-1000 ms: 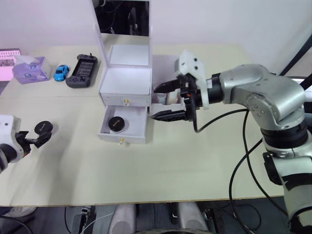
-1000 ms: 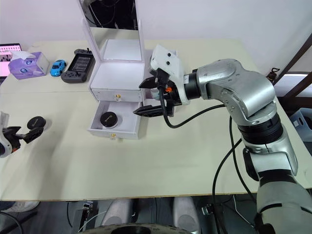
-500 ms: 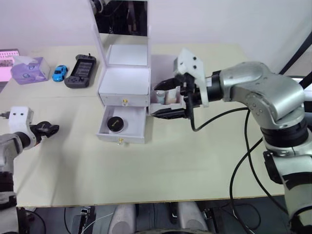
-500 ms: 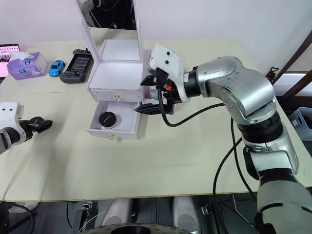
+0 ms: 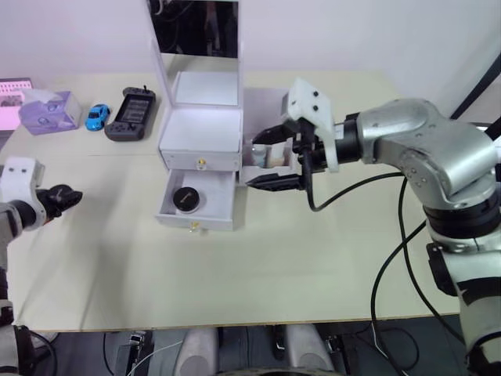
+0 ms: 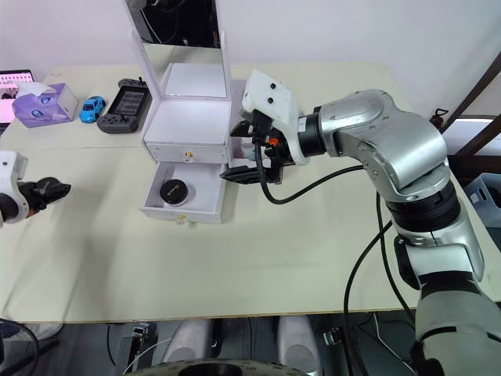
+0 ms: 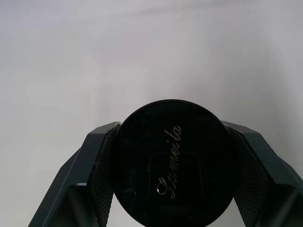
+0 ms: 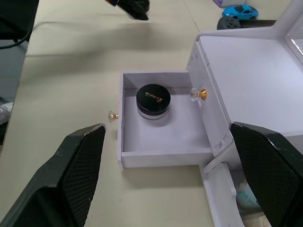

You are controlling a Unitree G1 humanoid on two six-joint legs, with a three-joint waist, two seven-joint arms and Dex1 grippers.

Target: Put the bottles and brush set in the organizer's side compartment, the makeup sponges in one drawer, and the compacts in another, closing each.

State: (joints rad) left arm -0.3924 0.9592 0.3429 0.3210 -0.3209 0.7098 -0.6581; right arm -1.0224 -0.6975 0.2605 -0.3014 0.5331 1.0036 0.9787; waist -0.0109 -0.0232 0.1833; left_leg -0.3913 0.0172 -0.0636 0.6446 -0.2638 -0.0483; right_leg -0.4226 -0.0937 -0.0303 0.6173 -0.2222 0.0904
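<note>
- The organizer [image 5: 200, 141] stands mid-table, its lower drawer [image 5: 197, 205] pulled out, probably to take both compacts; one black compact [image 8: 153, 100] already lies inside.
- The right gripper [image 5: 275, 157], fingers apart, hovers at the side compartment [image 5: 266, 160].
- The left gripper [image 7: 171, 189], far left, is clamped on the second compact [image 7: 171, 163], lettered "Lameila".

Round black compact [image 7: 173, 187] looks glossy and smooth with silvery script; square white plastic organizer [image 8: 255, 90] matt; pale bench [image 5: 258, 266] matt.
</note>
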